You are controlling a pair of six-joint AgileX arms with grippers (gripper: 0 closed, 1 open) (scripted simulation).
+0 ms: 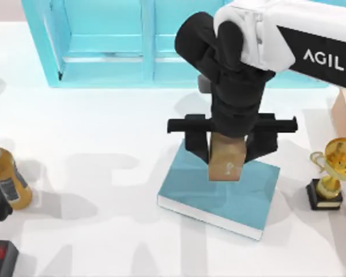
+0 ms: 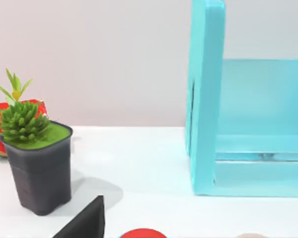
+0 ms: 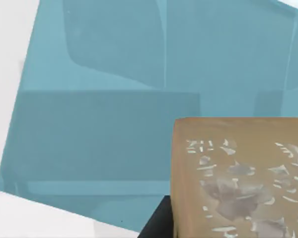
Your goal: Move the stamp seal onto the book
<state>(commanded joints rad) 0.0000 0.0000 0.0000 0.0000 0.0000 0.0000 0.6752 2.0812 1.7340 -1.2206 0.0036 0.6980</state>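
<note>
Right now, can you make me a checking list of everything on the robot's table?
Surface: white table, shadows across it.
Job's things: tan-brown mottled stamp seal held over the teal-blue hardcover book; whether it touches the cover cannot be told.
Clutter: gold trophy on black base, amber bottle, black object with red mark, green plant in black pot.
Grippers: right gripper over the book, fingers either side of the seal; left arm parked at the table's left.
Cables: nothing seen.
Surroundings: teal shelf unit at the back.

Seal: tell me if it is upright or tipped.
Upright: the seal stands vertical between the right tool's fingers above the book; whether it touches the cover, cannot tell.
</note>
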